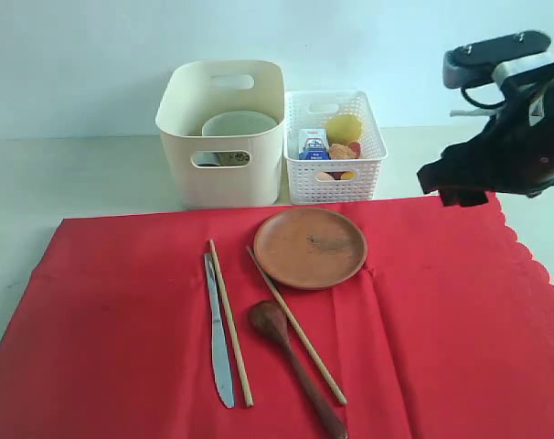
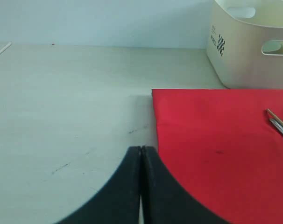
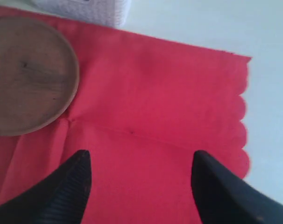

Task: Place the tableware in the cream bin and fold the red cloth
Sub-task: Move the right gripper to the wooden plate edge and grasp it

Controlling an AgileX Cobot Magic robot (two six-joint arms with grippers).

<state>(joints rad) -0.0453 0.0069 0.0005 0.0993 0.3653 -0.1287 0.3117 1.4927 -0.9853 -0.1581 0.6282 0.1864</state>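
Metal knife (image 1: 218,334) points lengthwise at cream bin (image 1: 259,178); left gripper (image 2: 141,156) pinched together, right gripper (image 3: 140,157) spread.

Plain pale blue-white wall (image 1: 76,55) across the back, meeting a pale off-white counter (image 1: 76,174) marked with faint dark scuffs; soft, even light all over.
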